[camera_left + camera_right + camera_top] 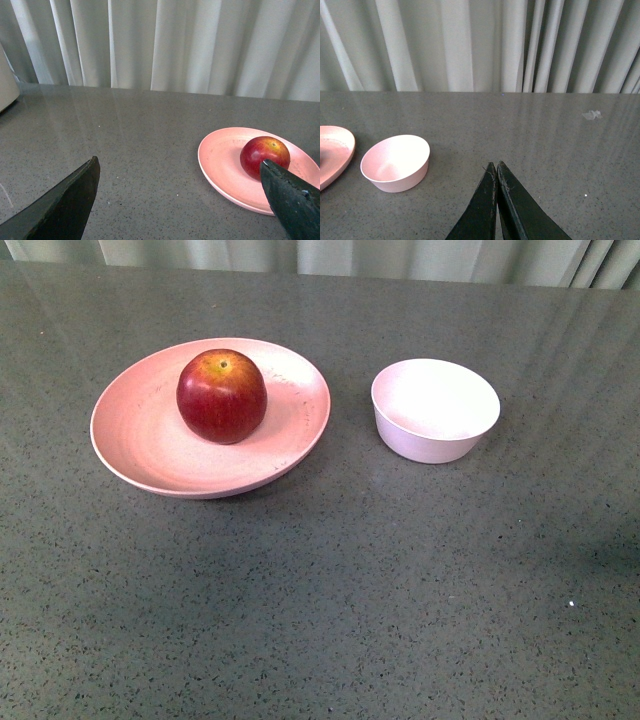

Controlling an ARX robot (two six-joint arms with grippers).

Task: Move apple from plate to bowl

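Note:
The deep red apple (221, 396) with a yellow-orange top sits on the wide pale pink plate (130, 445) at the left of the grey table. The small deep pale bowl (435, 410) stands empty to the plate's right, apart from it. Neither arm shows in the front view. In the left wrist view my left gripper (180, 167) is open and empty, short of the plate (220, 160), and one finger overlaps the apple (262, 152). In the right wrist view my right gripper (495, 166) is shut and empty, to the side of the bowl (395, 162).
A pale curtain (330, 255) hangs behind the table's far edge. A white object (7, 82) stands at the table's edge in the left wrist view. A small scrap (591, 115) lies on the table in the right wrist view.

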